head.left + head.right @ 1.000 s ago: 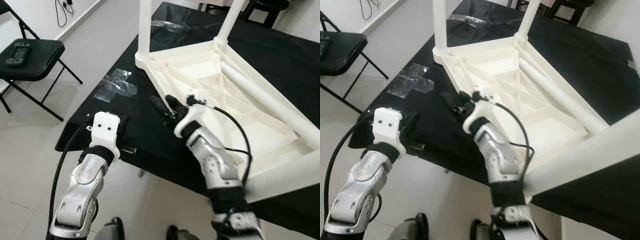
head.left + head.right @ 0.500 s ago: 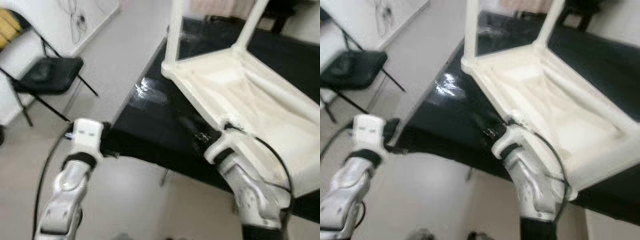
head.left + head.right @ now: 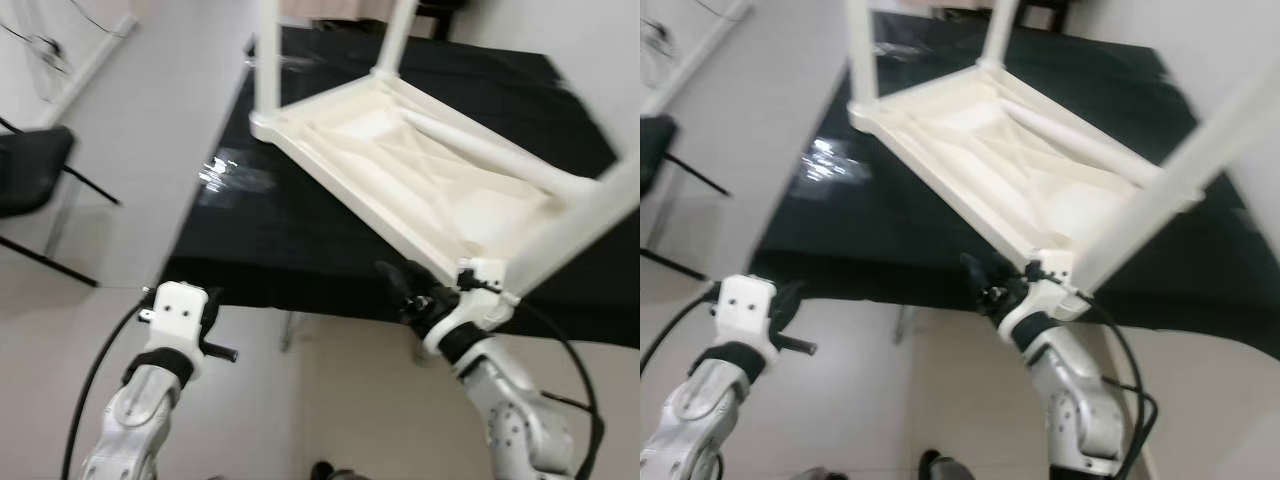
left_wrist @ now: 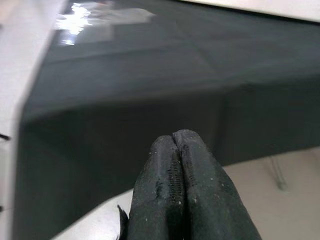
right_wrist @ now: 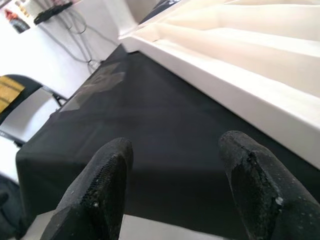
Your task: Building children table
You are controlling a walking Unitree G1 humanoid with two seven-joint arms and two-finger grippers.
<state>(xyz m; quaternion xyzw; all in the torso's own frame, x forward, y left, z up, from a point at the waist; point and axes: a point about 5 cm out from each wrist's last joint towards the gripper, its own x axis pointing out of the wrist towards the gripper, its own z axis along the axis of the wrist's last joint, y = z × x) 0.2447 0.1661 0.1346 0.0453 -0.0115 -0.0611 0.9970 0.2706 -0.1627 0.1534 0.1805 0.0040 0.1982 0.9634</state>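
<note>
R gripper [image 5: 172, 190]: jaws spread wide, nothing between, touching nothing; two black fingers [image 5: 95, 200] seen in wrist view. Hovering just off near edge of tabletop [image 3: 300, 240], close below the near corner of the children table [image 3: 400, 170]. L gripper [image 4: 175, 185]: jaws pressed together, empty, two fingers flush. Held low in front of the hanging black cloth, off the tabletop's near-left corner, well apart from the white piece.

Counts: 2 silver arms, 2 grippers. 1 children table, white plastic, upside down on the black-covered tabletop, ribbed underside facing up. 3 legs seen mounted: 2 at far corners [image 3: 266, 55] standing up, tops cut off by frame edge; 1 at near-left corner [image 3: 575, 215], slanting out of frame, blurred. 1 more white tube [image 3: 480, 150] lying inside the underside, along the right rail; can't tell if attached. 1 patch of clear plastic bags [image 3: 225, 175] on tabletop's left part, glare-struck, number of bags unclear. 1 black folding chair [image 3: 25, 175] on floor at far left, partly cut off. Cables [image 3: 50, 25] along wall at upper left, smeared.

Head views blurred overall; rib detail soft. L jaws mostly hidden behind white wrist block [image 3: 178, 310] in head views. Dark shoe-like shape [image 3: 935, 462] at bottom edge, too cut off to tell.
</note>
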